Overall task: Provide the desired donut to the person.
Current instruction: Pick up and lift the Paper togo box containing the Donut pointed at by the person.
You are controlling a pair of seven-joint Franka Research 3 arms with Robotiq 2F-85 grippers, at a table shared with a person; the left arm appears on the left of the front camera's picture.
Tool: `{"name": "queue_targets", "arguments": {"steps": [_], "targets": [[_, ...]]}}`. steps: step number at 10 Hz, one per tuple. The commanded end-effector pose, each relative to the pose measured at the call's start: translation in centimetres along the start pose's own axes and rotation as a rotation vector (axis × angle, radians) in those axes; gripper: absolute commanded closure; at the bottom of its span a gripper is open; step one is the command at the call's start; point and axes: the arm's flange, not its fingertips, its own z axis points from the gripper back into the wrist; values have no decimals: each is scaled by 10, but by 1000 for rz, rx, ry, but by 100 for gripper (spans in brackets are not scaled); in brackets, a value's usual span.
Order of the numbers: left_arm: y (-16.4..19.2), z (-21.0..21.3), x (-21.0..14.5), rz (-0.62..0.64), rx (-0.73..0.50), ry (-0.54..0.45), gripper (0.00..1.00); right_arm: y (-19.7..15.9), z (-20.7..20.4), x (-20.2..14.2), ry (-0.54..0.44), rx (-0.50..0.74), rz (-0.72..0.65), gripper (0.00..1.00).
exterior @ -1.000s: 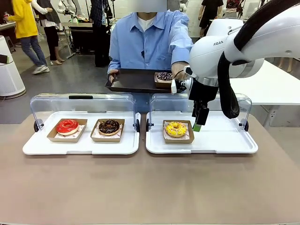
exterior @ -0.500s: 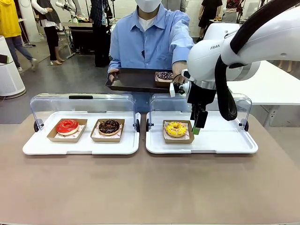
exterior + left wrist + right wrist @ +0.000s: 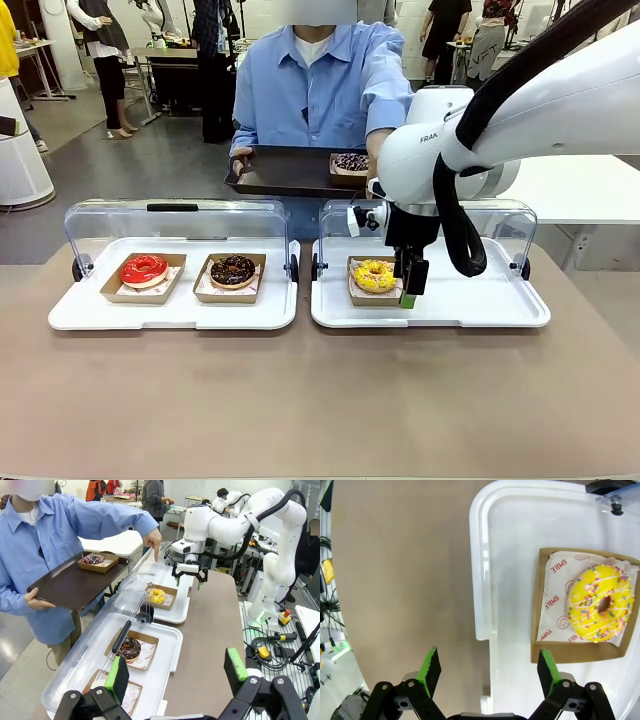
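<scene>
A yellow sprinkled donut (image 3: 375, 275) (image 3: 599, 610) (image 3: 157, 596) lies in a cardboard tray on the right white tray (image 3: 480, 305). My right gripper (image 3: 409, 287) (image 3: 489, 669) (image 3: 189, 575) hangs open just above that tray's front edge, at the cardboard's near right corner, with nothing between its fingers. The person (image 3: 320, 90) in a light blue shirt holds a brown tray (image 3: 285, 172) carrying a dark sprinkled donut (image 3: 351, 162) and points a finger (image 3: 154, 555) down toward the yellow donut. My left gripper (image 3: 177, 672) is open and empty, raised over the left end of the table.
The left white tray (image 3: 175, 308) holds a red donut (image 3: 144, 269) and a chocolate donut (image 3: 233, 270) (image 3: 130, 648). Both white trays have clear lids (image 3: 175, 215) standing open at the back. Bare brown table (image 3: 320, 400) stretches in front of them.
My right gripper has moved left and lower, from the right side of the yellow donut's cardboard to its front right corner. It stays open. The donuts have not moved.
</scene>
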Motion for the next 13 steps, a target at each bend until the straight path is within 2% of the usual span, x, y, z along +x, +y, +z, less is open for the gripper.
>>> {"name": "queue_targets", "arguments": {"steps": [1, 4, 13], "targets": [[-1, 2, 1, -5, 0, -9, 0, -7, -4, -2, 7, -39, 13, 0], [-1, 2, 1, -5, 0, -9, 0, -7, -13, -7, -1, -89, 28, 0], [-1, 2, 1, -5, 0, -9, 0, -36, -36, -23, -5, -93, -3, 0]]}}
